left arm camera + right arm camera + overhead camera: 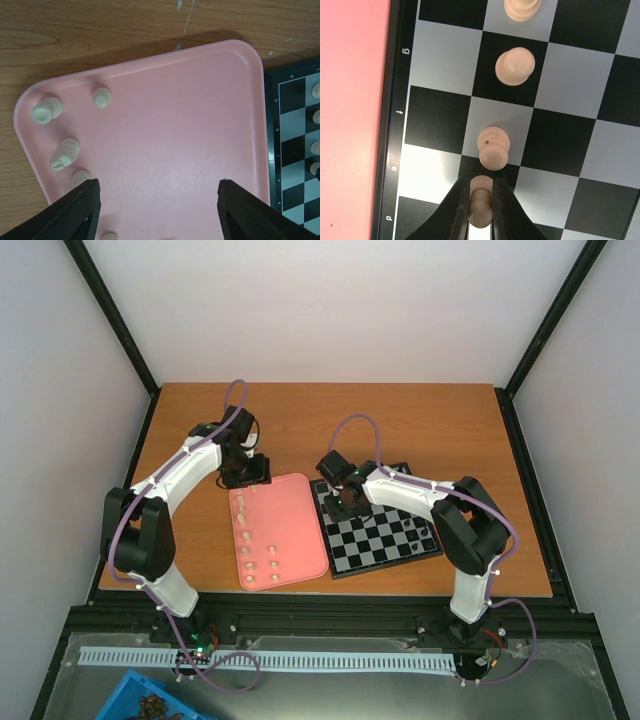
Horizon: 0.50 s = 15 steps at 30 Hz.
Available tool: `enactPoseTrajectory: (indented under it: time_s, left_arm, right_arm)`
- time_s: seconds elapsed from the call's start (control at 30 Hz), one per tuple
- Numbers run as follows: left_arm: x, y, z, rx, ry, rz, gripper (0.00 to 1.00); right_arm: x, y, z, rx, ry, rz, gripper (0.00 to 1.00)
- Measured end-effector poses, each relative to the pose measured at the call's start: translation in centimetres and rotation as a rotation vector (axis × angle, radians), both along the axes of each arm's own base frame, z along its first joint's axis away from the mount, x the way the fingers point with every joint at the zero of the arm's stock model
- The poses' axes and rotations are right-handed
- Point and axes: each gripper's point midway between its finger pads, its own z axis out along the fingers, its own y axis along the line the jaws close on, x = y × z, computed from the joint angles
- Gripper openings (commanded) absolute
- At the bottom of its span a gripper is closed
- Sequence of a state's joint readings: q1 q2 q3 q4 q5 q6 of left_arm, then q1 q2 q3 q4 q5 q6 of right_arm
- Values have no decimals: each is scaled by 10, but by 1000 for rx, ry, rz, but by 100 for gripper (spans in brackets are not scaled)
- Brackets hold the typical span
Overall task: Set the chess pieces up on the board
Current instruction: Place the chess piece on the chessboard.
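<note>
1. Nearest the right wrist camera, the right gripper [481, 187] has its two dark fingers pinched on a cream pawn [480, 214]. It is in the second line of squares in from the board [395, 125] rim, by the letter e. I cannot tell whether its base touches the square.
2. Only this view shows that grip. In the top view the right gripper [345, 502] hides the pawn, and its jaws cannot be read.
3. Three more chess pieces [493, 147] stand upright in the same line beyond the held one, one to a square, well apart. The nearest is just beyond the fingertips.
4. The left wrist view shows the left gripper [160, 200] spread wide with nothing between its fingers, hanging over the pink tray [175, 125].
5. Five cream pieces are grouped near the tray's left edge. They all stand upright.
6. The top view alone gives the layout. The tray [290, 530] lies on the wooden table [400, 420] with the board [385, 535] just beside it on the right, and their edges look to touch.
7. A loose column of cream pieces [245, 540] runs down the tray's left side, and the left gripper [245, 472] is over its far corner.
8. Dark pieces [418, 531] sit toward the board's right side.
9. A blue bin [150, 700] is below the arm bases.
10. The pieces are pale cream, glossy and round-headed, each much smaller than its square.
</note>
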<state>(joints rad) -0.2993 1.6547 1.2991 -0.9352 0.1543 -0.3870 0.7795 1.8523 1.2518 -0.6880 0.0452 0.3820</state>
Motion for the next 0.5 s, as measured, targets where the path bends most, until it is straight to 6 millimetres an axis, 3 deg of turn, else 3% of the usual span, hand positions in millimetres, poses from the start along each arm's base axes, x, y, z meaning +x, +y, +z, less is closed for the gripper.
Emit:
enactPoseTrajectory:
  time_s: [0.5]
  left_arm:
    - [0, 0, 0, 0, 0, 0, 66]
  right_arm:
    - [-10, -1, 0, -26, 18, 21, 50]
